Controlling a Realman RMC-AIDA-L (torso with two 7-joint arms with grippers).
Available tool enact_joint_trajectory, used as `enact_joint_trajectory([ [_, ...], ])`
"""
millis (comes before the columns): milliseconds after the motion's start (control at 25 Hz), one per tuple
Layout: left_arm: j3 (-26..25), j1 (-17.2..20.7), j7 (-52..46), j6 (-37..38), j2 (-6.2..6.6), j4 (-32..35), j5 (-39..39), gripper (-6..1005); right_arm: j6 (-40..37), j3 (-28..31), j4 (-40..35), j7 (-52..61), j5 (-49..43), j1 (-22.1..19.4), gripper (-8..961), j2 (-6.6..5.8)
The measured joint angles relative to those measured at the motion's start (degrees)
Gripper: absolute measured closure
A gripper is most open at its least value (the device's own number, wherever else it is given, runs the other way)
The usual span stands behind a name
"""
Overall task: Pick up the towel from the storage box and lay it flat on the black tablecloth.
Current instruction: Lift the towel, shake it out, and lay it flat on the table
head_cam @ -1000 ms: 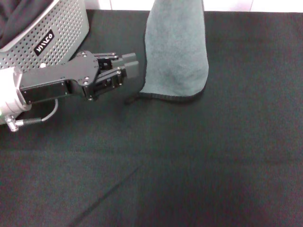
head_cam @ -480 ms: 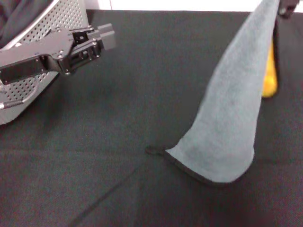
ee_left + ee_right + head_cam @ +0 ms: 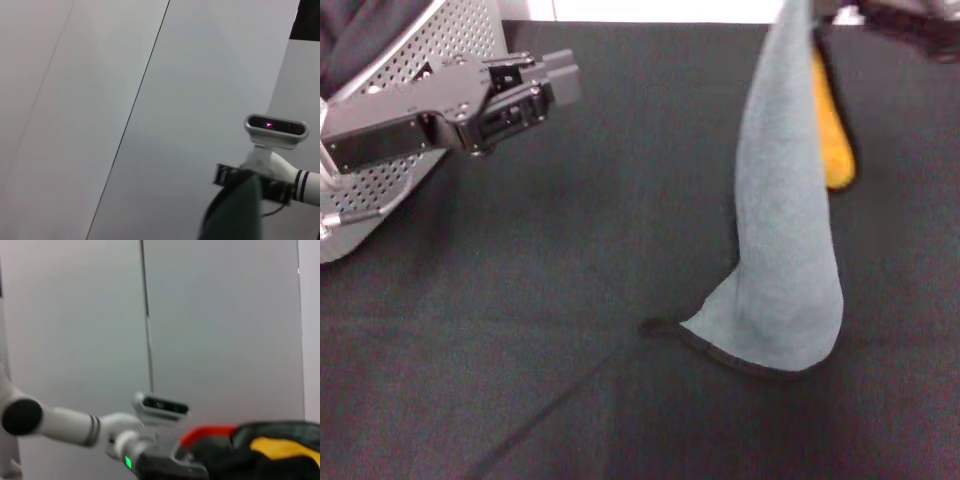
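While the towel (image 3: 788, 230) hangs vertically, hem touching the black tablecloth (image 3: 570, 330), the left jaws' state stays unclear and the right jaws stay shut.

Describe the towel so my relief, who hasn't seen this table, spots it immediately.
Start at the large black tablecloth that covers the table. Right of its middle, a soft grey-teal terry towel hangs in a tall drape from above the head view, its lower end touching the cloth. Its thin black stitched border runs along the bottom hem, below the towel's yellow-orange reverse side.

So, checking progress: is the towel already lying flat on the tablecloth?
No, the towel hangs upright, only its bottom edge touching the black tablecloth.
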Motion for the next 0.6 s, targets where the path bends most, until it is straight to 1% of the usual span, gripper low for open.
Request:
enact_joint_trajectory([
  [120,0.0,0.3,0.1,0.0,-0.58,-0.1,0.4,757,7.2,-3.7,0.8,-2.3,-4.1,2.5,946,1.97],
  [240,0.0,0.6,0.3,0.0,-1.25,-0.2,1.3,757,13.6,-7.5,1.3,-3.9,-6.4,4.7,946,3.44],
  [360,0.0,0.7,0.4,-0.1,-2.05,-0.3,2.4,757,17.6,-9.7,2.1,-6.1,-6.9,6.9,946,4.35],
  [440,0.0,0.8,0.6,-0.2,-2.48,-0.6,3.1,757,19.4,-9.8,2.1,-7.4,-6.9,7.9,946,5.15],
  [520,0.0,0.9,0.8,-0.4,-2.68,-0.9,3.7,757,21.2,-9.7,1.7,-9.0,-6.8,8.9,946,5.82],
  [600,0.0,1.0,1.0,-0.9,-2.79,-1.0,4.1,757,22.0,-9.6,1.5,-10.2,-6.6,9.5,946,6.07],
])
